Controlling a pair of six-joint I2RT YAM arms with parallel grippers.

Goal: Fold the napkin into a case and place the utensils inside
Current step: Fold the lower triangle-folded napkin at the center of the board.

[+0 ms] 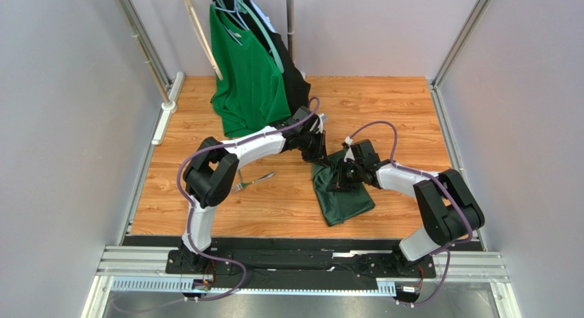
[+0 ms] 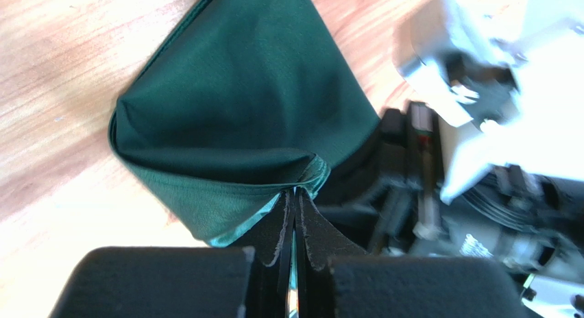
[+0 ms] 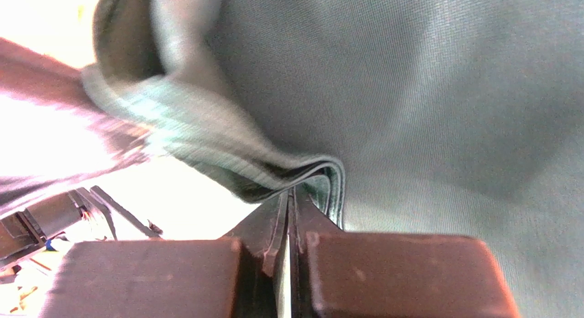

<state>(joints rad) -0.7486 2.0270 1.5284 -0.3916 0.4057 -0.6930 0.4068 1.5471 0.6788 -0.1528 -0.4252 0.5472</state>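
Observation:
The dark green napkin lies folded on the wooden table, right of centre. My left gripper is at its far left corner, and in the left wrist view the gripper is shut on the napkin's layered edge, lifting it. My right gripper is over the napkin's upper part. In the right wrist view the gripper is shut on a bunched fold of the napkin. A silver fork, one of the utensils, lies on the table to the left, under the left arm.
A bright green T-shirt and a black garment hang from a rack at the back, close behind the left gripper. The right arm's wrist sits right beside the left gripper. Metal frame posts border the table.

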